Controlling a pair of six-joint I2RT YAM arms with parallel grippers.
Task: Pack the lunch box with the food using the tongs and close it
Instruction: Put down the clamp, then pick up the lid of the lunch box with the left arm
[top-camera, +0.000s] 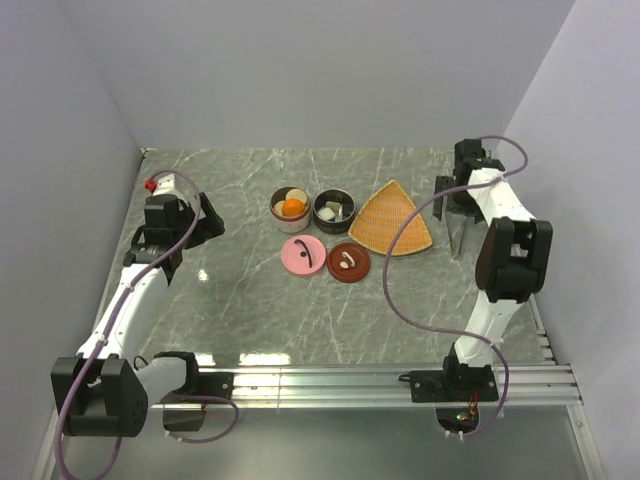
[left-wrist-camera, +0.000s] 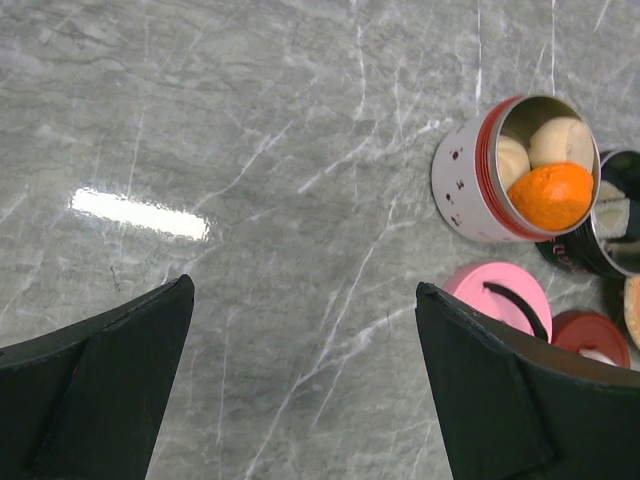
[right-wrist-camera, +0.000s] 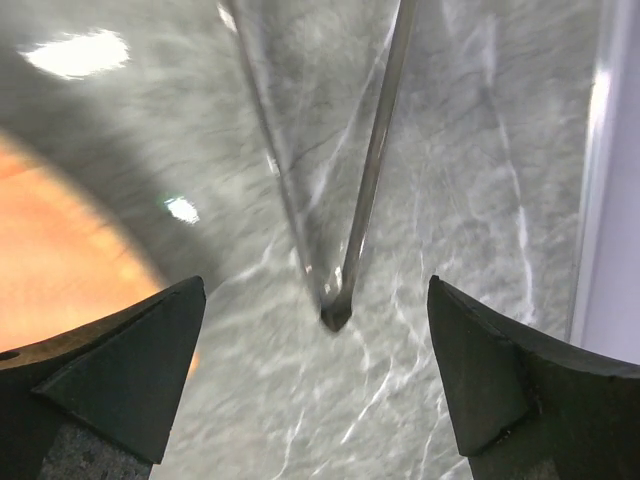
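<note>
Looking from above, the left gripper hangs over the grey veined marble table, well apart from everything. The right gripper hovers above a long, thin pair of silvery metal tongs lying just right of the triangular orange woven tray. Mid-table stand a white-walled round tin and a dark round tin. A flat pink lid and a red-brown lid lie off, in front of them.

On the left wrist view, the black wedge fingers stand wide apart over bare marble. The red-rimmed white tin holds cream-beige balls and a matte orange ball.

On the right wrist view, the jaws are spread and grip nothing. The tongs lie between them, touching neither, joined end nearest and arms fanning away.

The tongs look light, stiff yet springy, and slick. Lying flat on hard stone, they would likely skid. Pinching across both arms around mid-length seems best.
</note>
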